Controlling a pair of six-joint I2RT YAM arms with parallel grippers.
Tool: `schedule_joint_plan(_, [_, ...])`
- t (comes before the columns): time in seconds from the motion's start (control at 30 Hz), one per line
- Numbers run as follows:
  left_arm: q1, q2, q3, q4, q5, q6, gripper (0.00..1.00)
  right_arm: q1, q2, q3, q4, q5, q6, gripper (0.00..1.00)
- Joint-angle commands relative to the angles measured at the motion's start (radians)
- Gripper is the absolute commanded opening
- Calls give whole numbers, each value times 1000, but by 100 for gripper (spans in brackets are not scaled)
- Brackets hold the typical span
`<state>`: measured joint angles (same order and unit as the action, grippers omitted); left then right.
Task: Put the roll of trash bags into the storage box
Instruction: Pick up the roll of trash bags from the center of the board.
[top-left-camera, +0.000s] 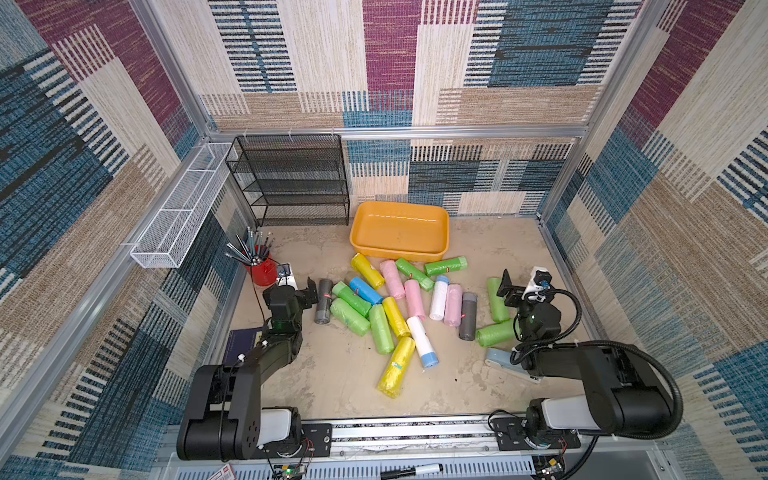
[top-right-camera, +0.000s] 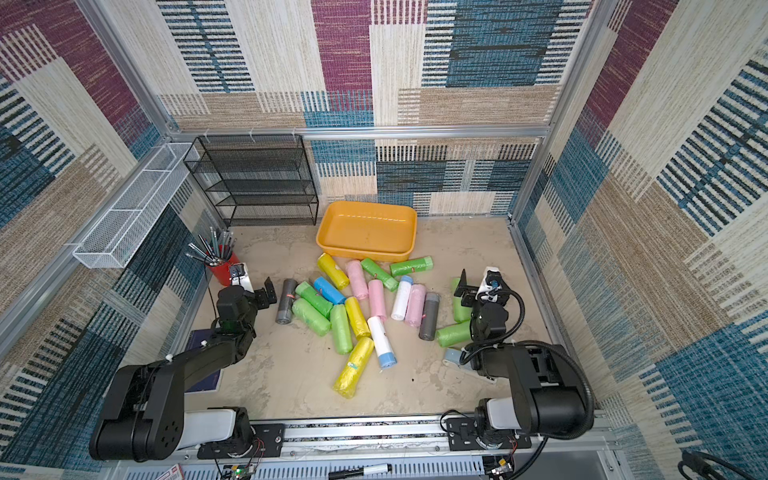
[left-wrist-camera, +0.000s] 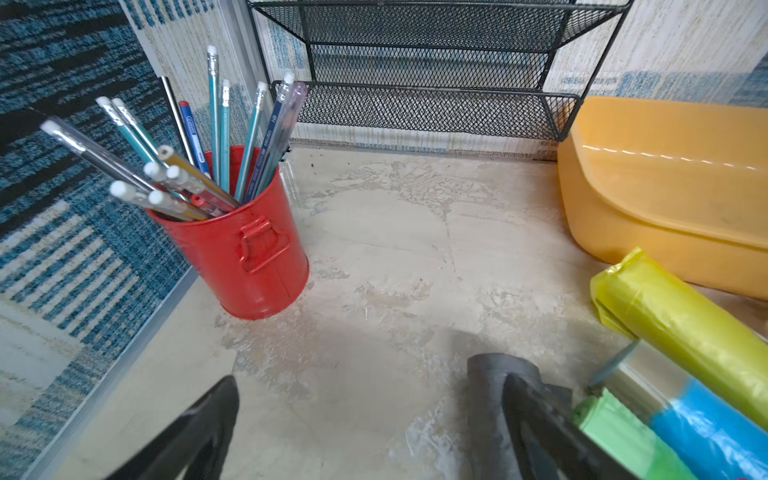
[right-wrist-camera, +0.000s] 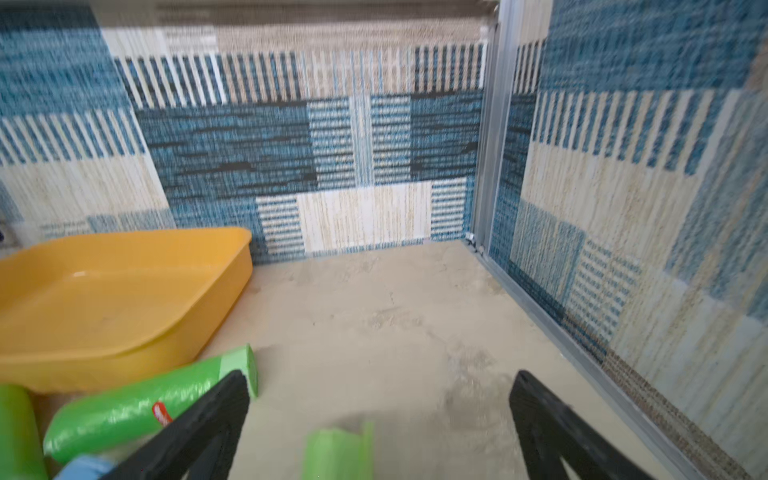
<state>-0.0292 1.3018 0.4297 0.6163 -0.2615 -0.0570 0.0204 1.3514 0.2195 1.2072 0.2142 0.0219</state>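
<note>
Both top views: trash bag rolls (top-left-camera: 414, 299) beside the storage box (top-left-camera: 399, 250).
We see left gripper (left-wrist-camera: 370, 380) and right gripper (right-wrist-camera: 381, 376) spread wide.

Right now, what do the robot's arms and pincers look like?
The left arm and right arm are chunky and black, white near the base. A ribbed black hose loops over the right one. The left pincer and right pincer have flat black fingers.

Bright even light; glare on storage box (left-wrist-camera: 665, 199); right wrist view blurred.
</note>
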Motion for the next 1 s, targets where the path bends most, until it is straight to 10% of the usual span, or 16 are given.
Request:
schedule_joint_plan(0.0, [-49,-69,46,-196,-41,-68,99,3,-65,25,-152,98,50,99])
schedule_joint_plan(0.2, [-296,-202,199,-527,-247,-133,99,3,-267,78,-443,107,281,99])
schedule_joint_plan(0.6, [-467,-182,433,-1017,124,-360,99,2,-529,229,-1100,-240,490,99])
schedule_joint_plan(0.97, [-604,-213,446,-1150,346,-399,91,3,-423,352,-1369,-522,428,99])
